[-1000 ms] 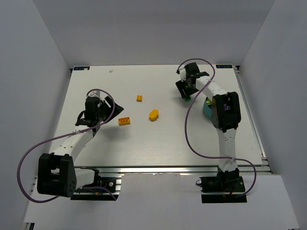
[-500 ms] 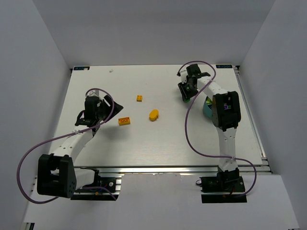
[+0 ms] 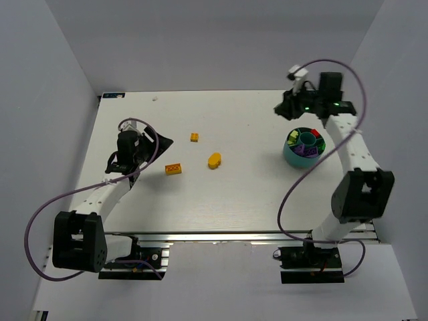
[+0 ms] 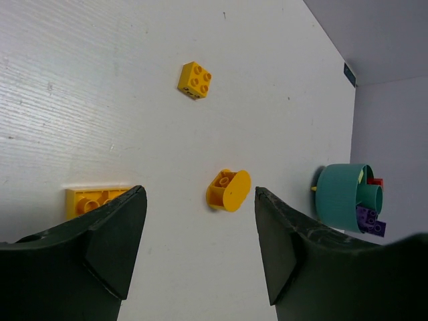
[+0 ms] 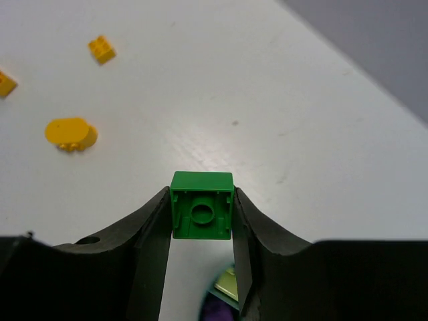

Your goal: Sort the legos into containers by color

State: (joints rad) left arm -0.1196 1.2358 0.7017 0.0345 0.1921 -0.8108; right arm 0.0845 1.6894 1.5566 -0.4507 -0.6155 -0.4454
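Swung up from the table (image 3: 234, 194), my right gripper (image 3: 294, 107) held a green brick (image 5: 201, 205) pinched tight above the teal bowl (image 3: 289, 158), while three yellow bricks (image 3: 215, 160) lay unsorted near my open, empty left gripper (image 4: 197, 200).

One brick (image 5: 201, 214) is plain bright green. Teal bowl (image 3: 297, 160) has purple, red and lime pieces (image 3: 303, 151) in it. Square brick (image 3: 194, 137), oval (image 3: 214, 160) and long brick (image 3: 174, 168) are all yellow-orange on a white table (image 3: 221, 200)
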